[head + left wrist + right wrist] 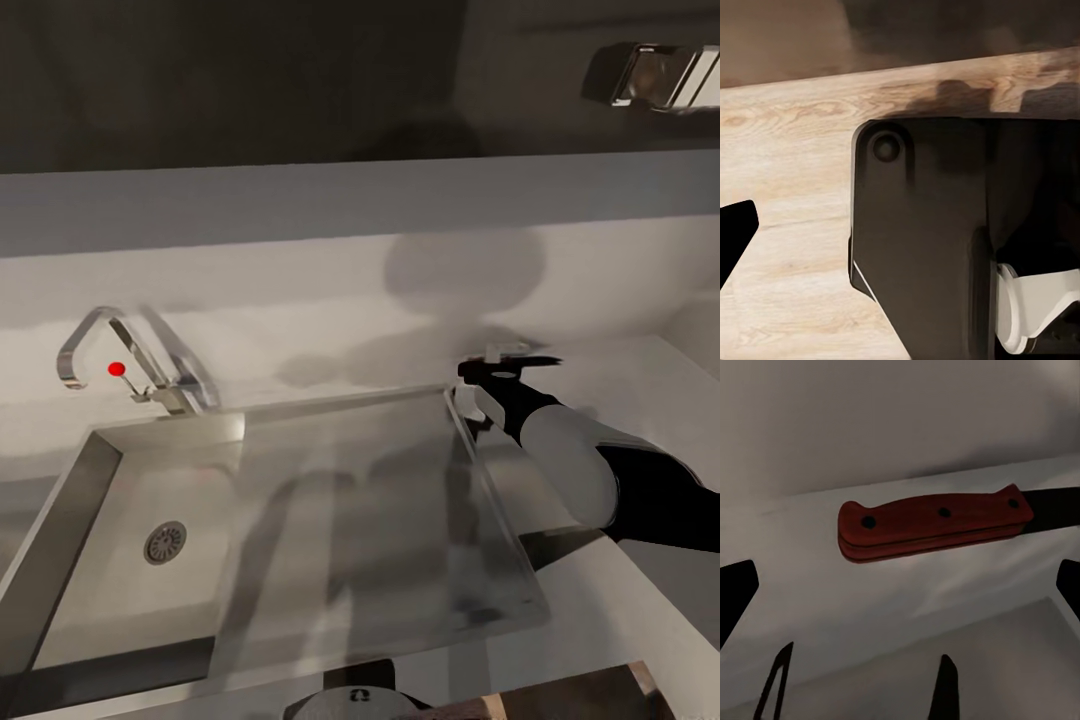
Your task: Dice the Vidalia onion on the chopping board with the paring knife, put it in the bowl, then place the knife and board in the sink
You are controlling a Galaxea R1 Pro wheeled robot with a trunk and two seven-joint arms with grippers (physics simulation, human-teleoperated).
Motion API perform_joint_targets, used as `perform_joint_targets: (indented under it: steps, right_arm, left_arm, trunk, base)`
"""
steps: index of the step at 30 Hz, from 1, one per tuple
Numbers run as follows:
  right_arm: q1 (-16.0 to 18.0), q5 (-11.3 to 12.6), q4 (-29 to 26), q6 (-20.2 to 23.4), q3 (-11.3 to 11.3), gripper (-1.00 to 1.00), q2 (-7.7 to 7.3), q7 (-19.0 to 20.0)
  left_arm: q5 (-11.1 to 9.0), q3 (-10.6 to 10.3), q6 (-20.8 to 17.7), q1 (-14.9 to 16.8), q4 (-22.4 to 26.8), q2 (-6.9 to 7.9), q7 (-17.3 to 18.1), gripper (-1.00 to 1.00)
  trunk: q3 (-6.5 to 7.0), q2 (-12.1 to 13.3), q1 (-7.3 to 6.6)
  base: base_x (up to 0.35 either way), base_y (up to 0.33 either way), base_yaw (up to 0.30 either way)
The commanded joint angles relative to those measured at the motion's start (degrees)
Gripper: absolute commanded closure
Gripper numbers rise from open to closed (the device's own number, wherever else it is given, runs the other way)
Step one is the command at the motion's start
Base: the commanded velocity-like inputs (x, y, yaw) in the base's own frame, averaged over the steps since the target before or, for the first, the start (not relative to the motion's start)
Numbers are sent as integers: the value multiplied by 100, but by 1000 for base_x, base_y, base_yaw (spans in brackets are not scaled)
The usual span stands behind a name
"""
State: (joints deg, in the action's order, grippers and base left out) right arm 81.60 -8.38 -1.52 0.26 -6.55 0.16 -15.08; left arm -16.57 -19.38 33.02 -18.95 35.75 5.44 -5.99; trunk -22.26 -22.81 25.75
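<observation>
While the right gripper (900,585) gapes, the paring knife (934,526) lies ahead.

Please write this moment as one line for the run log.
right gripper: open, at paring knife | knife: on countertop behind sink | not grasped

Dim, soft renders; broad blurred shadows across pale surface (330,300) and steel sink (400,560); upper background dark, hazy.

Black-and-grey right arm (570,470), white-trimmed wrist
</observation>
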Motion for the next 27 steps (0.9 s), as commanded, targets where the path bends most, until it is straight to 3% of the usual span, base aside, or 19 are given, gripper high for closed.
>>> perform_joint_targets:
  steps: [1, 9, 21, 27]
  right_arm:
    - [5, -59, 3, -1, -48, -100, 2, -19]
    - [5, 126, -8, -200, -48, -100, -103, -29]
    - [5, 271, -146, -219, -60, -100, -77, -117]
    - [5, 280, -277, -211, -73, -100, -23, -651]
  left_arm:
    - [-21, -48, 11, 0, 11, 10, -60, -100]
    - [-21, -56, 11, 0, 18, -14, -60, -100]
    - [-21, -57, 11, 3, 22, -17, -60, -100]
    - [-21, -57, 11, 0, 12, -17, -59, -100]
  trunk:
    - [-18, -11, 3]
    - [-92, -11, 3]
    - [-160, -11, 3]
    - [-162, -11, 3]
  base:
    - [0, 0, 0]
    - [0, 0, 0]
    - [0, 0, 0]
    - [0, 0, 0]
